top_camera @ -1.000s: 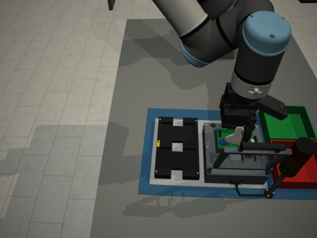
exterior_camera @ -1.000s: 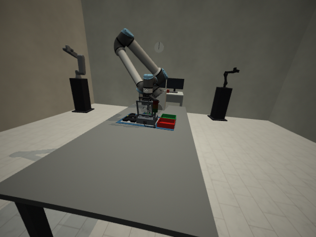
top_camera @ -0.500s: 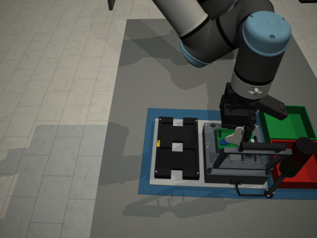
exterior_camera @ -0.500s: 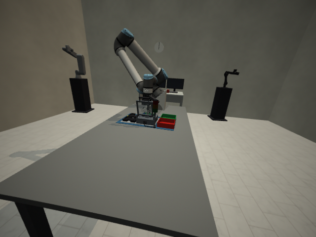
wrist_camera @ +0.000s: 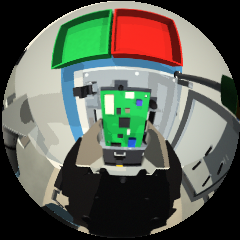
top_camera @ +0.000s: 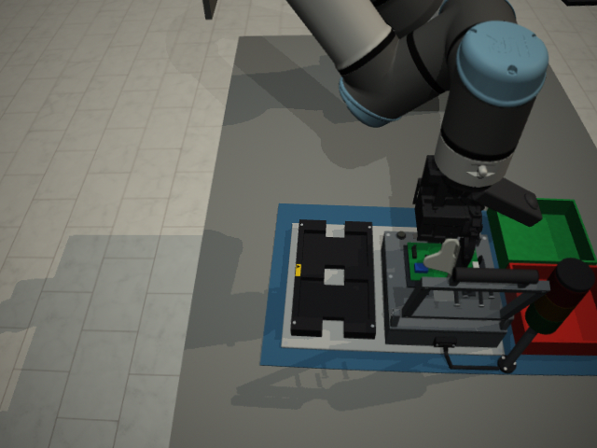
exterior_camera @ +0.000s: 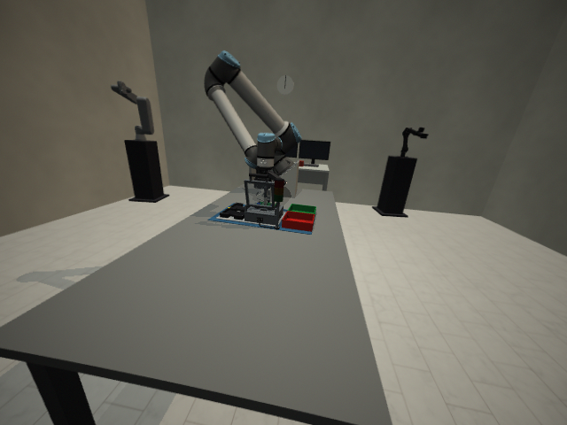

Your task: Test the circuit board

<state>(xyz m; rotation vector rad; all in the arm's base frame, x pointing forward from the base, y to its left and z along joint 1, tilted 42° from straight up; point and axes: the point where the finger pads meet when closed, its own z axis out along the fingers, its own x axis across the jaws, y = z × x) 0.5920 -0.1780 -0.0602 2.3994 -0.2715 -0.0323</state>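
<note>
One circuit board (top_camera: 433, 251) (wrist_camera: 122, 119) is green, component side up, with blue, black and white parts. It is at the tester (top_camera: 446, 332) (wrist_camera: 92, 107), between the two fingers of the gripper (top_camera: 460, 258) (wrist_camera: 124, 119), which grasps it by its long edges. At right, green bin (top_camera: 586, 231) (exterior_camera: 302, 211) (wrist_camera: 57, 42) is far and red bin (top_camera: 554, 348) (exterior_camera: 299, 224) (wrist_camera: 179, 45) is near, both showing bare bottoms. At left, both compartments of the black tray (top_camera: 308, 328) (exterior_camera: 234, 211) show their bottoms also. The board's long axis goes left to right, white connector (wrist_camera: 109, 104) at the right end.
</note>
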